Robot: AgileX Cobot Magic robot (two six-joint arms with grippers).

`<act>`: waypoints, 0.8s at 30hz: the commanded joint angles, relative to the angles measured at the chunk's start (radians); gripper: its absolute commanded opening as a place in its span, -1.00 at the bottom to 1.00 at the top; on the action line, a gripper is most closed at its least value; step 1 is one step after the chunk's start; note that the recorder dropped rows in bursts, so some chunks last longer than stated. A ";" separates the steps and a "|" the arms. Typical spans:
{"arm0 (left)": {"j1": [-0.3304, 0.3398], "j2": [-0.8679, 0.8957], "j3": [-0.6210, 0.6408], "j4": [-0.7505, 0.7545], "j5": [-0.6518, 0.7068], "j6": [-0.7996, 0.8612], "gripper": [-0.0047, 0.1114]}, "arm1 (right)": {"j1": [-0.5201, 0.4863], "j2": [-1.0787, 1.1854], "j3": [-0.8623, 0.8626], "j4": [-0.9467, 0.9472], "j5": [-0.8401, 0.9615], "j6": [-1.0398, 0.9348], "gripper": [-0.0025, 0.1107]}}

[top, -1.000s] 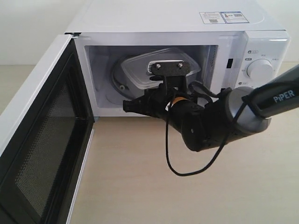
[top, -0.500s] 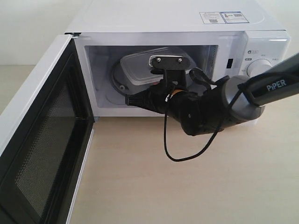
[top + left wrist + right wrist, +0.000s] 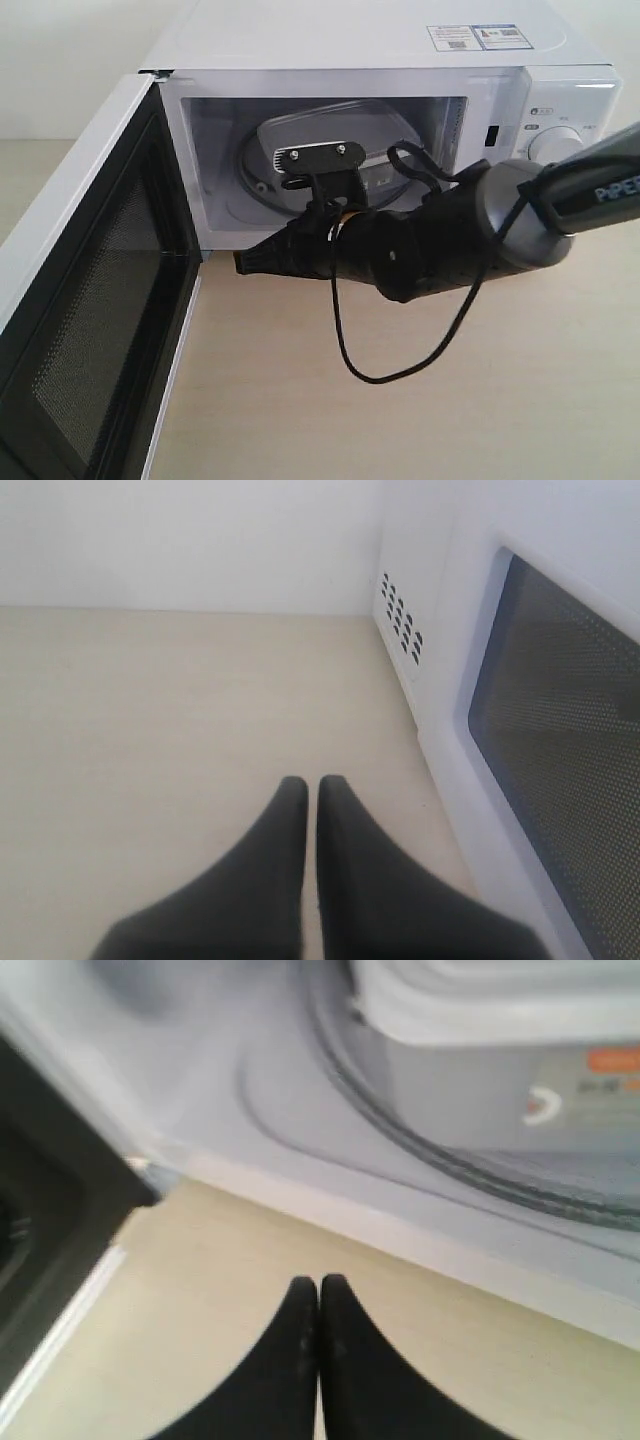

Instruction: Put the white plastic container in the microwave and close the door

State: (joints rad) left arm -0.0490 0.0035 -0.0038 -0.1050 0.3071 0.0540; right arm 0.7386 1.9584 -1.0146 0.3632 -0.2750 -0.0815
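The white microwave stands open, its door swung wide to the left with the black mesh inner face showing. The white plastic container lies inside on the glass turntable, partly hidden behind my right arm's camera mount. My right gripper is shut and empty, its tip just outside the cavity's front sill near the hinge side. In the right wrist view the shut gripper hovers over the table, with the container beyond. My left gripper is shut, empty, beside the door's outer window.
The open door takes up the left front of the tan table. A black cable hangs in a loop under my right arm. The microwave's vented side wall stands beyond my left gripper. One dial shows on the right panel.
My right arm has drawn back out of the cavity and swung left and down, still shut. The container stays on the turntable.
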 commanded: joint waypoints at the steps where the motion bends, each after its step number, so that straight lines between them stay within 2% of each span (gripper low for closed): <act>1: 0.004 -0.004 0.004 -0.002 0.000 0.004 -0.84 | 0.023 -0.129 0.110 -0.011 -0.025 -0.036 -0.96; 10: 0.004 -0.004 0.004 -0.002 0.000 0.004 -0.84 | 0.028 -0.423 0.459 -0.011 -0.171 -0.040 -0.96; 15: 0.004 -0.004 0.004 -0.002 0.000 0.004 -0.84 | 0.028 -0.607 0.613 -0.011 -0.283 -0.114 -0.96; 24: 0.004 -0.004 0.004 -0.002 0.000 0.004 -0.84 | 0.028 -0.751 0.648 -0.011 -0.284 -0.148 -0.96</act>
State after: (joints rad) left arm -0.0490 0.0035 -0.0038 -0.1050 0.3071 0.0540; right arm 0.7660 1.2284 -0.3754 0.3549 -0.5576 -0.2193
